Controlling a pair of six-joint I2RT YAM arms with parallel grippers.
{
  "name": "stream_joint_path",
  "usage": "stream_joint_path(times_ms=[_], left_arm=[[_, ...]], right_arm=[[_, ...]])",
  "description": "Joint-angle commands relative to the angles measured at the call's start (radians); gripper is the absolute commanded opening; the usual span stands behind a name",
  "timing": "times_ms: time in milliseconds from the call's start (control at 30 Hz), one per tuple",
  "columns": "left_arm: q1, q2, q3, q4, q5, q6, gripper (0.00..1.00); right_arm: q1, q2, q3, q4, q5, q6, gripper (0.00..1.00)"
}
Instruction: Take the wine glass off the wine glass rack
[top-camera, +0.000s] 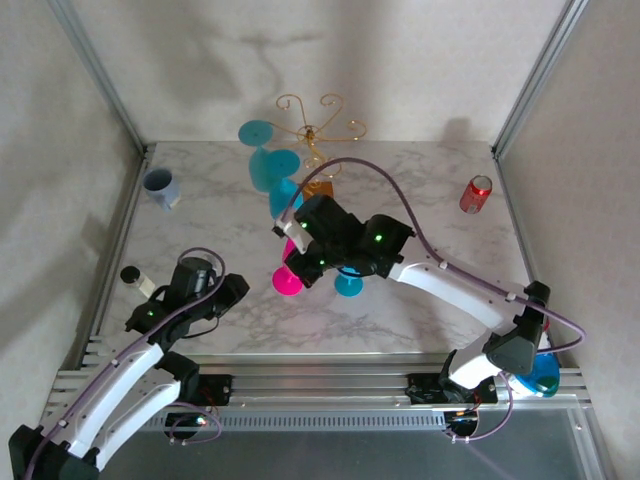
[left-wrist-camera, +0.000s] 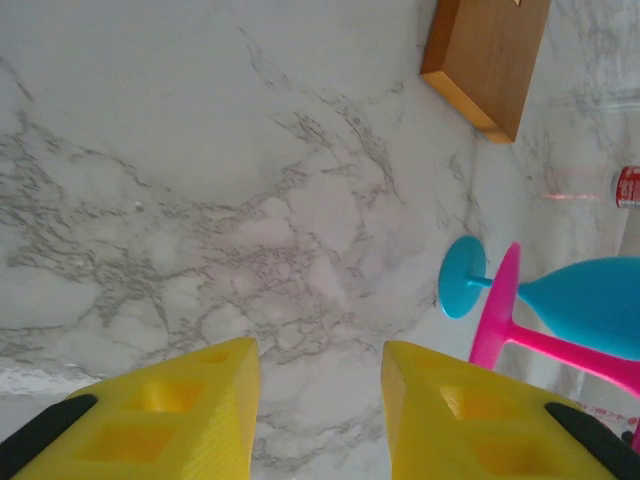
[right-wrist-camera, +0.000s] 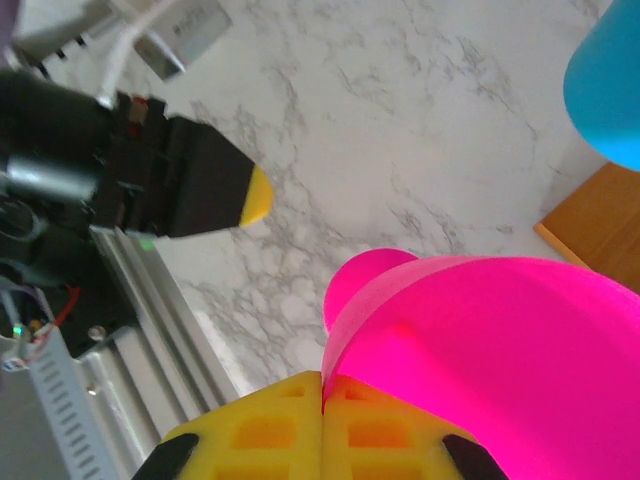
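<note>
The gold wire wine glass rack (top-camera: 312, 122) stands at the back centre on its orange-brown wooden base (left-wrist-camera: 485, 55), with blue glasses (top-camera: 274, 168) hanging on its left side. My right gripper (right-wrist-camera: 322, 385) is shut on the rim of a pink wine glass (right-wrist-camera: 500, 350), out in front of the rack. The glass's round foot (top-camera: 287, 280) points down at the table; whether it touches I cannot tell. My left gripper (left-wrist-camera: 320, 400) is open and empty, low over the marble just left of the pink glass (left-wrist-camera: 497, 310).
A blue glass (left-wrist-camera: 590, 300) is right beside the pink one, its foot (top-camera: 348, 285) on the marble. A grey mug (top-camera: 160, 187) stands at the back left, a red can (top-camera: 476, 194) at the back right. Aluminium rails (top-camera: 330, 380) line the near edge.
</note>
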Motion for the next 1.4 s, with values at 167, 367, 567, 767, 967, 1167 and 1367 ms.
stream_joint_path(times_ms=[167,367,567,767,967,1167,1367], left_arm=[[0.044,0.001,0.006,-0.001,0.015,0.044,0.36],[0.048,0.003,0.001,0.022,0.02,0.04,0.36],[0.049,-0.001,-0.011,0.032,0.023,0.037,0.36],[0.049,-0.005,-0.023,0.044,0.03,0.031,0.36],[0.051,-0.011,-0.029,0.056,0.04,0.024,0.36],[0.05,-0.01,-0.031,0.061,0.041,0.024,0.36],[0.053,-0.011,-0.033,0.062,0.043,0.023,0.36]], right_arm=[[0.062,0.041,-0.024,-0.001,0.169,-0.035,0.0],[0.095,0.087,-0.05,0.008,0.244,-0.046,0.0],[0.101,0.096,-0.106,0.066,0.25,-0.039,0.0],[0.102,0.108,-0.13,0.096,0.243,-0.026,0.0],[0.102,0.129,-0.135,0.118,0.25,-0.025,0.0],[0.102,0.154,-0.134,0.131,0.256,-0.028,0.0],[0.1,0.159,-0.148,0.14,0.265,-0.032,0.0]])
